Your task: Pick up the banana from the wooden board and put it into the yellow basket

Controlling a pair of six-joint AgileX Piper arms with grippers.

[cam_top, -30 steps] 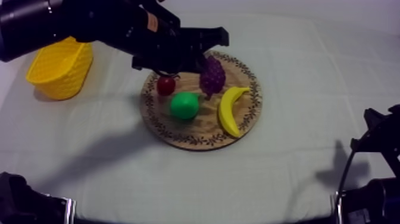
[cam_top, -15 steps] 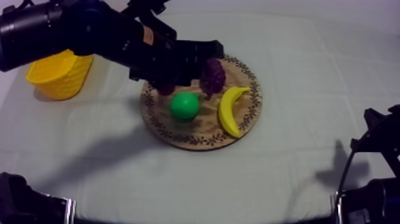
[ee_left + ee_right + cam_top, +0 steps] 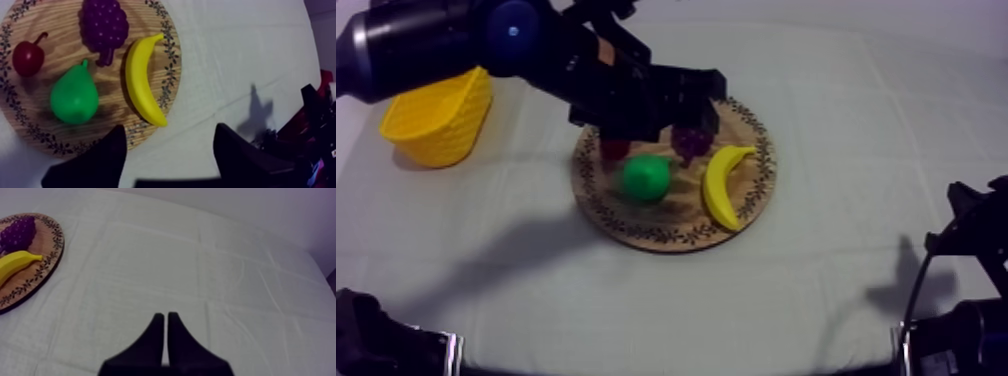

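1. Yellow and curved, the banana [image 3: 724, 185] lies flat on the round wooden board [image 3: 666, 228]. In the top view it is at the board's 3 o'clock side, with its tips toward 1 and 5 o'clock. Nothing grips it.
2. The green pear [image 3: 646, 177] sits near the board's middle, a little toward 9 o'clock, beside the banana but apart from it.
3. The bunch of grapes [image 3: 692, 141] lies at the board's 12 o'clock, partly under the left arm. The small red fruit [image 3: 612, 150] is at 10 o'clock, mostly hidden by that arm.
4. The left gripper [image 3: 170, 127] hovers above the board with its two black fingers spread wide and nothing between them. In the left wrist view the banana's nearer tip lies just ahead of the gap.
5. The yellow basket [image 3: 436, 125] stands on the grey-white cloth [image 3: 836, 120] off the board, toward its 9 to 10 o'clock. The left arm passes above the basket's far side.
6. The right gripper [image 3: 165, 319] sits low at the table's 4 o'clock, its fingers pressed together into a narrow wedge, holding nothing, over bare cloth and well apart from the board.
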